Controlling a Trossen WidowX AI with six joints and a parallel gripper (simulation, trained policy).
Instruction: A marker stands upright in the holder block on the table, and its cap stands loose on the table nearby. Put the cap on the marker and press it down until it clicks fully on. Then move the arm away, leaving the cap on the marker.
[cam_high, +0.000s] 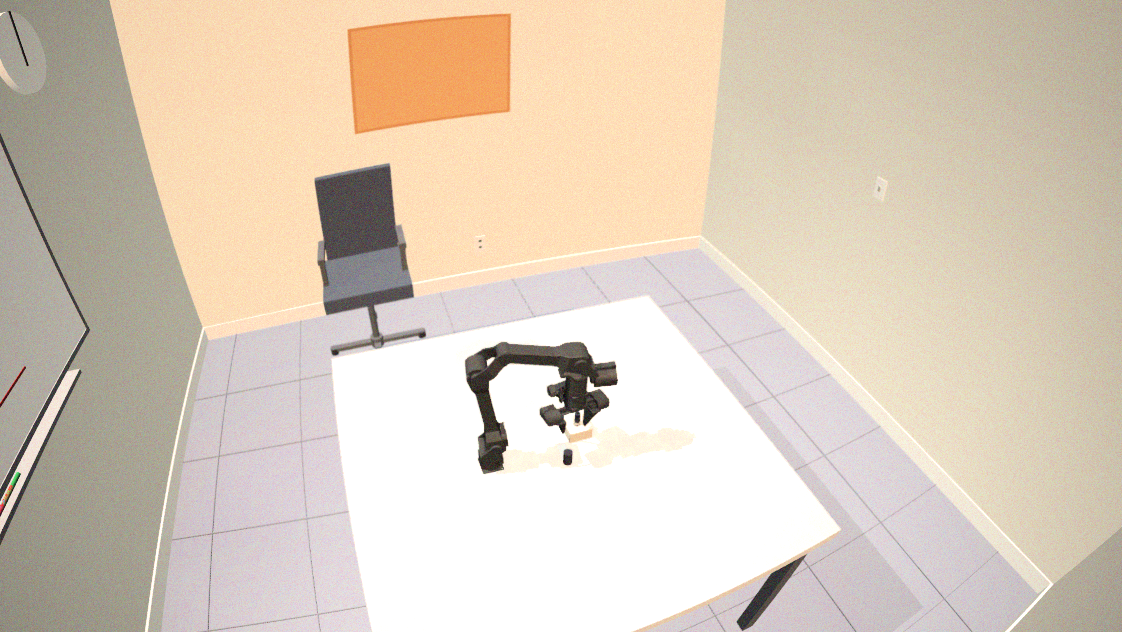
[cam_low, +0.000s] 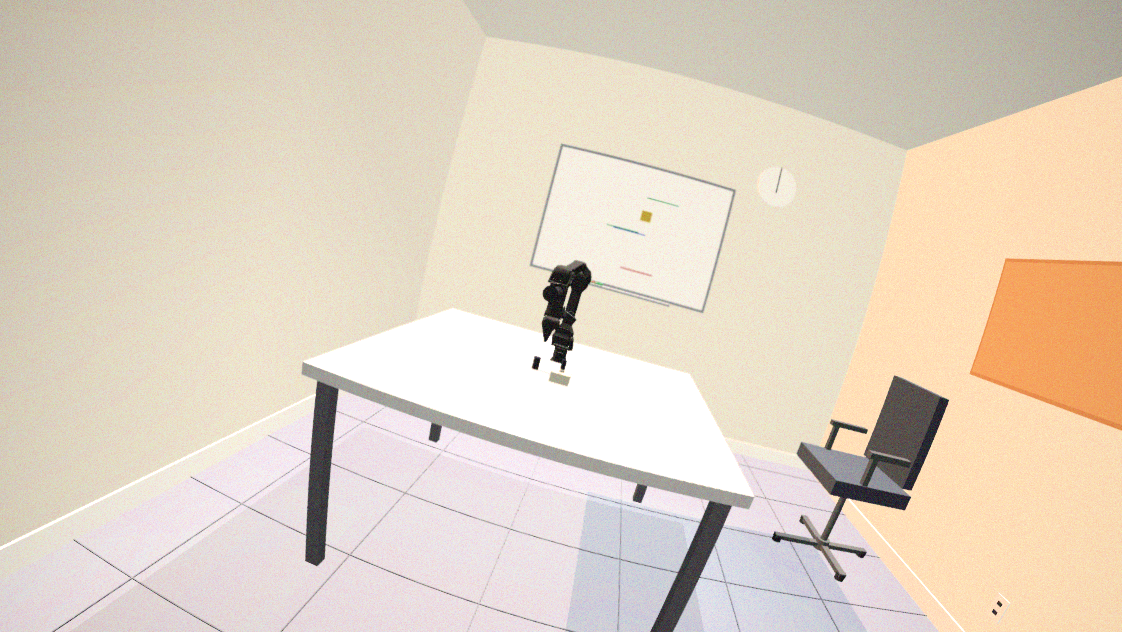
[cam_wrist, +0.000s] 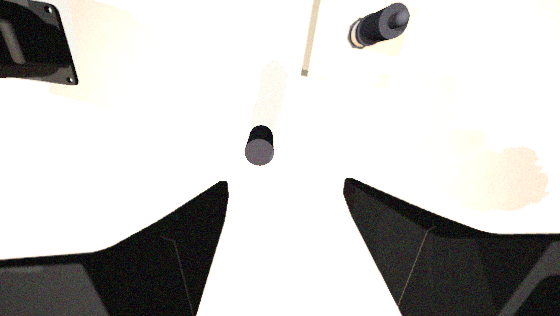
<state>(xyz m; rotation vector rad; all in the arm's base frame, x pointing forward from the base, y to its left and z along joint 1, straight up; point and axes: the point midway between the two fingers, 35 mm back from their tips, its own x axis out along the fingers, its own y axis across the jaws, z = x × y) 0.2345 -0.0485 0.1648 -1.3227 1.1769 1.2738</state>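
Note:
The black cap (cam_high: 567, 456) (cam_low: 536, 362) (cam_wrist: 259, 150) stands loose on the table. The marker (cam_high: 577, 419) (cam_wrist: 380, 26) stands upright and uncapped in the pale holder block (cam_high: 579, 433) (cam_low: 559, 379) (cam_wrist: 310, 40). My gripper (cam_high: 574, 427) (cam_wrist: 286, 181) is open and empty, pointing down above the table. In the wrist view the cap shows just beyond the fingertips, a little left of the middle of the gap, touching neither finger. The marker shows farther off at the upper right. In the exterior view the arm hides most of the marker.
The white table (cam_high: 471, 549) (cam_low: 439, 345) bears the arm's base (cam_high: 491, 453) (cam_wrist: 30, 42), which shows at the top left in the wrist view. The arm's shadow falls around the cap and block. A dark office chair (cam_high: 365, 259) (cam_low: 855, 471) stands off beyond the table.

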